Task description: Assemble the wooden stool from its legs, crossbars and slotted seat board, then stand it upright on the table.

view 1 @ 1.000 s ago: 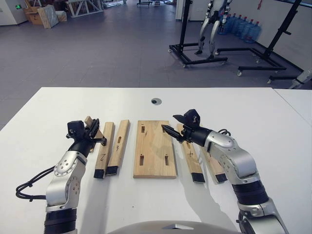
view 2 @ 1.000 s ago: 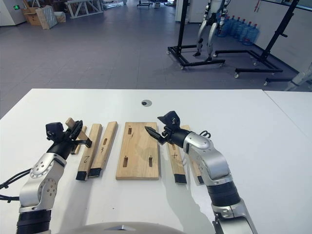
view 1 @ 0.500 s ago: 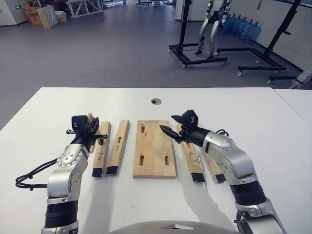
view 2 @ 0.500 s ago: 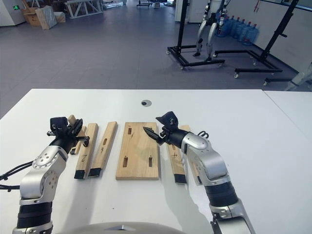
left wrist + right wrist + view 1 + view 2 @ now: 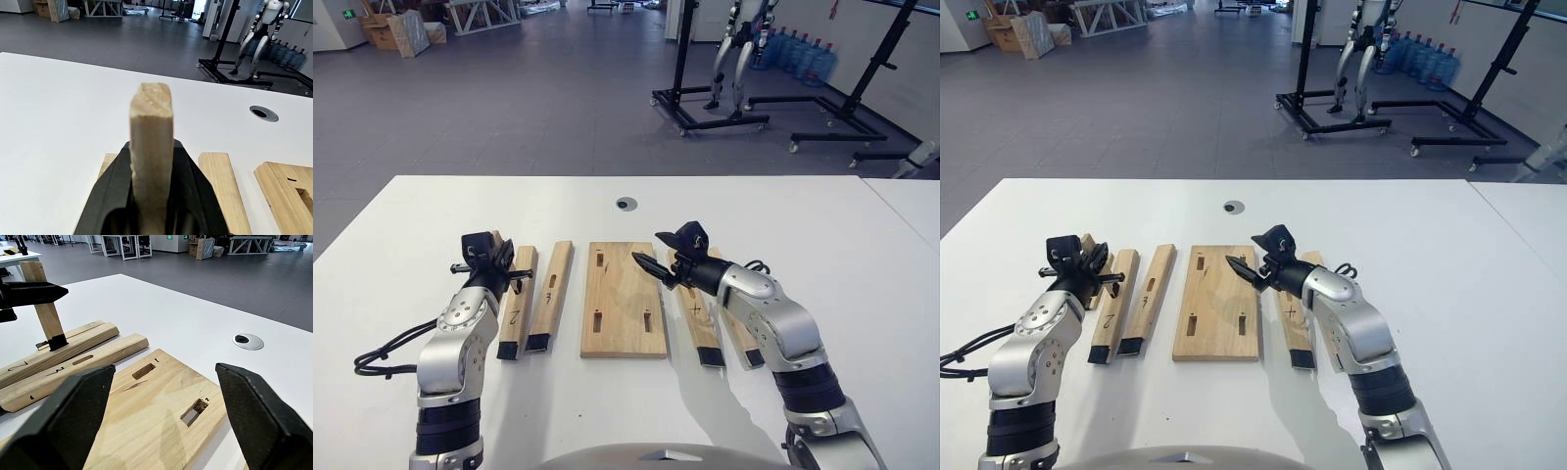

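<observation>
A short pale wooden bar (image 5: pixel 151 142) is clamped, seemingly raised, in the left gripper (image 5: pixel 487 264). The right gripper (image 5: pixel 651 251) is spread open over the rectangular slotted wooden seat board (image 5: pixel 623 304).

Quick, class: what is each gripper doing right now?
Left gripper: shut on a wooden piece.
Right gripper: open, empty, above the seat board.

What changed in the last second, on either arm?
The left gripper, clamped on a short wooden piece, shifted slightly away from the robot and toward the seat board as its arm swung inward. The right gripper stayed open above the board, barely moving. The leg marked 2 shifted slightly left; board and other legs lie as before.
</observation>
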Controlling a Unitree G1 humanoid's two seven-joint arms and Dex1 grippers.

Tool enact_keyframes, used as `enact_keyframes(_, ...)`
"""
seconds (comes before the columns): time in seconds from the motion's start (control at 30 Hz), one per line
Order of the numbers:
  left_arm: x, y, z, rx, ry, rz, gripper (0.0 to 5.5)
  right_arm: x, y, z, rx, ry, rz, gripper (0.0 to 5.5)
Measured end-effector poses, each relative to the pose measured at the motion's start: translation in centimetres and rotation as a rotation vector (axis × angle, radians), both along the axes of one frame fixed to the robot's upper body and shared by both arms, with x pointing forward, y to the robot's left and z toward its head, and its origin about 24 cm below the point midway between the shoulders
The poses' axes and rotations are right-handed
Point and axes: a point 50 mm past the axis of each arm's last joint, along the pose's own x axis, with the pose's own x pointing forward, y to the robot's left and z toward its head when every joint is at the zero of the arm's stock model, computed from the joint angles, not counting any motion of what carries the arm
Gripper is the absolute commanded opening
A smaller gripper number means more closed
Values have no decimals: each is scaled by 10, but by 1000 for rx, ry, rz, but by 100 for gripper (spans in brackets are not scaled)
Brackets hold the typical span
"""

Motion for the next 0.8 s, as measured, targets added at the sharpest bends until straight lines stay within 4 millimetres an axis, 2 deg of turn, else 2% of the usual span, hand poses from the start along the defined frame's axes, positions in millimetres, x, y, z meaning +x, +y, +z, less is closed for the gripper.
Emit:
enact_keyframes(0.17, -12, 6, -11, 80, -102, 21, 39, 0, 0, 0, 1, -1, -4, 379)
enact_keyframes(0.37, -19, 13, -31, -20, -176, 9, 39, -1, 1, -2, -12, 2, -5, 379)
enact_keyframes(0.63, -21, 14, -39, -39, -214, -6, 39, -1, 0, -2, -15, 1, -5, 379)
enact_keyframes(0.67, -21, 14, -39, -36, -215, -8, 75, -1, 0, -2, -15, 1, -5, 379)
enact_keyframes(0.7, -21, 13, -39, -29, -214, -10, 81, -1, 0, -2, -15, 1, -5, 379)
enact_keyframes(0.77, -34, 11, -69, -55, -66, -2, 110, -1, 0, -3, -16, 3, -8, 379)
enact_keyframes(0.8, -33, 10, -68, -55, -69, -11, 123, -2, 0, -4, -16, 6, -8, 379)
